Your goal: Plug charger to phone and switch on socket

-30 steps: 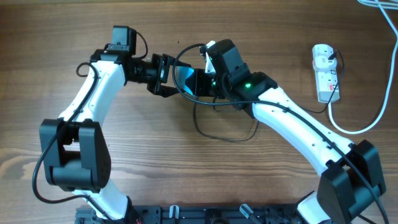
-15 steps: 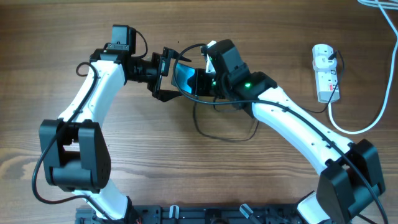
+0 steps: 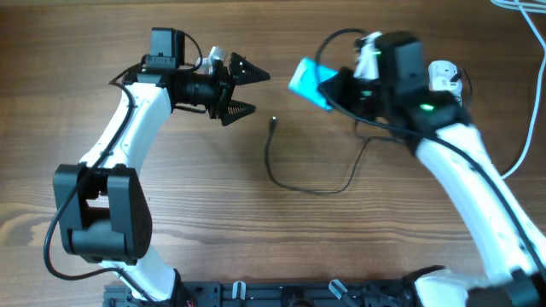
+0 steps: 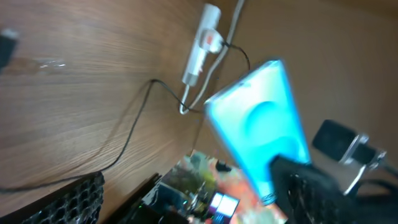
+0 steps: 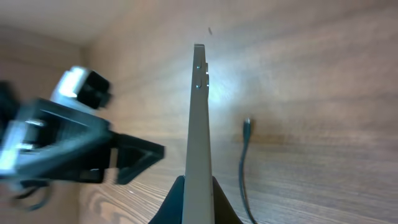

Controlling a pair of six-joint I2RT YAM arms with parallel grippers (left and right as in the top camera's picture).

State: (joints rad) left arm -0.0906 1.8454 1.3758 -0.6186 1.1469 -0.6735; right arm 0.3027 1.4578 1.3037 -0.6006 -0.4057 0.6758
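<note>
My right gripper [image 3: 334, 85] is shut on the phone [image 3: 310, 83] and holds it tilted above the table, right of centre. The right wrist view shows the phone edge-on [image 5: 199, 118] between the fingers [image 5: 199, 196]. My left gripper [image 3: 254, 92] is open and empty, a short way left of the phone. The charger, a thin black cable [image 3: 311, 188], lies curved on the table with its plug tip [image 3: 273, 122] free below the two grippers; the tip also shows in the right wrist view [image 5: 247, 126]. The socket [image 3: 442, 75] is mostly hidden behind my right arm; the left wrist view shows it [image 4: 202, 43] beyond the phone [image 4: 261, 118].
A thicker white cord [image 3: 535, 43] runs along the right edge of the table by the socket. The left gripper appears blurred in the right wrist view [image 5: 93, 146], left of the phone. Bare wood lies around the cable.
The right arm has lifted the phone away to the right, out of the left gripper. The left gripper has let go and opened. The charger tip is now uncovered on the table.
</note>
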